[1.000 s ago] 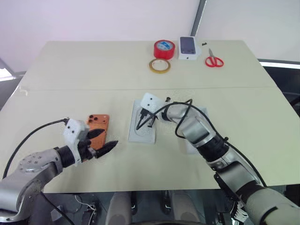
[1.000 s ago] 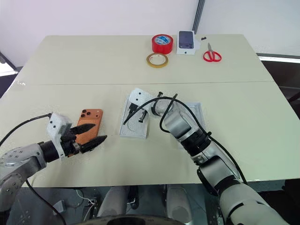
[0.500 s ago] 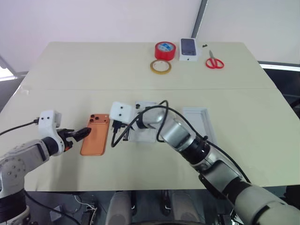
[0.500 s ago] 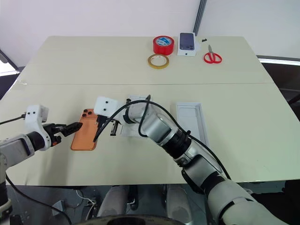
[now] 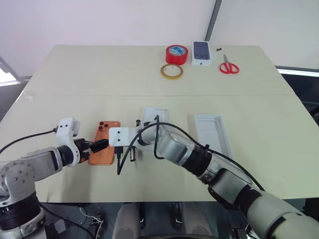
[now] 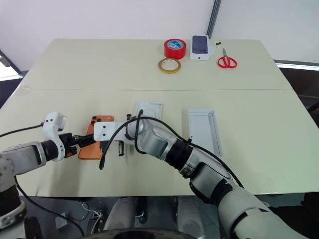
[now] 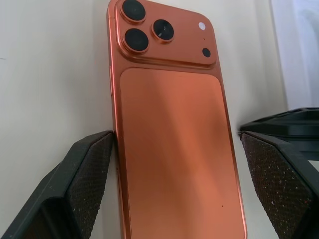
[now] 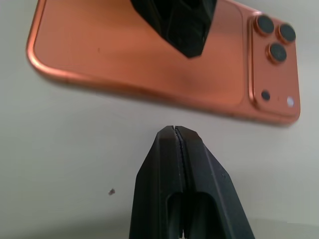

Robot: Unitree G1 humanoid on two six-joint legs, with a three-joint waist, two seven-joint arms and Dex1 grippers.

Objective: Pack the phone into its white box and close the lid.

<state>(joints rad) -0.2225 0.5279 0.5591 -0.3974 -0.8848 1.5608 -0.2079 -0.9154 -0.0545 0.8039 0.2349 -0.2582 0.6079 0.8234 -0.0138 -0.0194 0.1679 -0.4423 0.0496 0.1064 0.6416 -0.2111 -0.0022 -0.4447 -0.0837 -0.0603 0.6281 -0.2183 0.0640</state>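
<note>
Left claw (image 7: 177, 164) is spread wide, one finger either side of the phone (image 5: 105, 142), not clearly pinching it yet. Right claw (image 8: 178, 149) is squeezed fully shut, tip parked just beside the phone's long edge. One orange phone, lying flat, lenses up, on the tabletop (image 5: 75, 79). Two white box halves: the white box (image 5: 153, 116) partly behind the right arm, the lid (image 5: 213, 133) further right. At the far edge: two tape rolls, one pair of scissors (image 5: 229, 65), one small phone box (image 5: 201, 52).
</note>
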